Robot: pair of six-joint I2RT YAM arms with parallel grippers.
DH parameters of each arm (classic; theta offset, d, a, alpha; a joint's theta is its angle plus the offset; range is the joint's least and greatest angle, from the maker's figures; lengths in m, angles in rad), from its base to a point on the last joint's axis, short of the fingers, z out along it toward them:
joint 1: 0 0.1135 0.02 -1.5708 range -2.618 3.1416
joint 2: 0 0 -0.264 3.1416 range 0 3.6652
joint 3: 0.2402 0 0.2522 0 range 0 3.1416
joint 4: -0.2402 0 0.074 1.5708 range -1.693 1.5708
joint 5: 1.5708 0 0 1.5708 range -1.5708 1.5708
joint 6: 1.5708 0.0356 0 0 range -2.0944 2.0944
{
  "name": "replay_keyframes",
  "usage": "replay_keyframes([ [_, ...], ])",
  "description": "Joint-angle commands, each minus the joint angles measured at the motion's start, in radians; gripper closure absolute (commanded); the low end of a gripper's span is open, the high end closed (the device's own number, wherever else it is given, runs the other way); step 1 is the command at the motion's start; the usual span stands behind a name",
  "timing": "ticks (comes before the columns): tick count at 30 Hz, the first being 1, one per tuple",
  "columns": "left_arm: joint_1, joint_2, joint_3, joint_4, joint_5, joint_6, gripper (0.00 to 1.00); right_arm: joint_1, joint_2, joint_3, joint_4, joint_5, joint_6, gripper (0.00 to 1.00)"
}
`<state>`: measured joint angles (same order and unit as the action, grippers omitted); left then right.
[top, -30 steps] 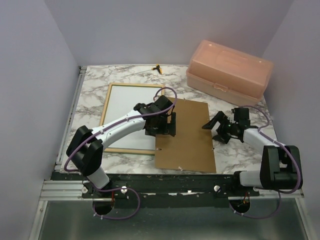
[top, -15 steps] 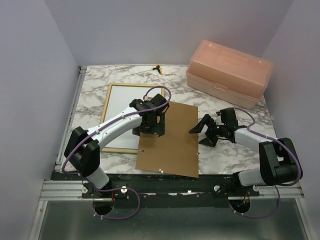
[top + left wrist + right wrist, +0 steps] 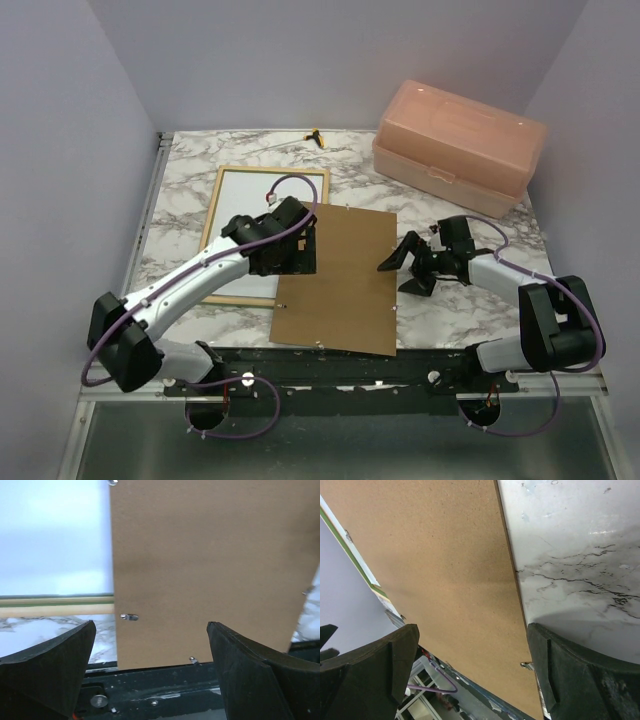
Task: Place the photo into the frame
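1. Left gripper (image 3: 289, 262): jaws are standing wide apart and holding nothing. It is hovering over the left edge of the hardboard panel (image 3: 345, 290). The arm is stretching diagonally from its base at the near left, with the forearm crossing the frame (image 3: 211, 213) and the fingers (image 3: 55, 655) pointing back toward the table's near edge.

2. Right gripper (image 3: 400, 272): jaws are gaping fully and gripping nothing. It is sitting just beside the panel's right edge. The arm is lying low, with the forearm reaching left from the near-right base.

3. The photo (image 3: 255, 215): it is lying white side up within the frame's rails, at the table's left half.

4. The frame: it is lying flat with pale wood facing up, and its right rail is sitting under the panel. A green strip is showing along its edge in the left wrist view.

5. Hardboard panel: brown, it is lying flat at the centre and reaching the near edge of the table (image 3: 190, 160).

6. Pink box (image 3: 460, 140): it is resting at the far right, lid shut.

7. Small yellow-and-black item (image 3: 316, 137): it is lying at the far edge.
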<state>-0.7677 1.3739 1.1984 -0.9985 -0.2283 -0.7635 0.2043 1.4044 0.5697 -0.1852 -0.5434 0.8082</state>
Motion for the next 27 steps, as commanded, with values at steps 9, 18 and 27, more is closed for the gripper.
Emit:
replay_keyframes([
  [9, 0.126, -0.22, -0.231, 0.297, 0.281, -0.002, 0.04, 0.103, 0.097, -0.01, -0.013, 0.069, 0.024, 0.03],
  [18, 0.193, -0.246, -0.302, 0.288, 0.313, 0.009, 0.04, 0.155, 0.097, 0.112, -0.075, 0.122, 0.017, 0.03],
  [27, 0.196, -0.28, -0.387, 0.297, 0.276, -0.012, 0.04, 0.155, -0.067, -0.032, -0.059, 0.168, -0.011, 0.0],
])
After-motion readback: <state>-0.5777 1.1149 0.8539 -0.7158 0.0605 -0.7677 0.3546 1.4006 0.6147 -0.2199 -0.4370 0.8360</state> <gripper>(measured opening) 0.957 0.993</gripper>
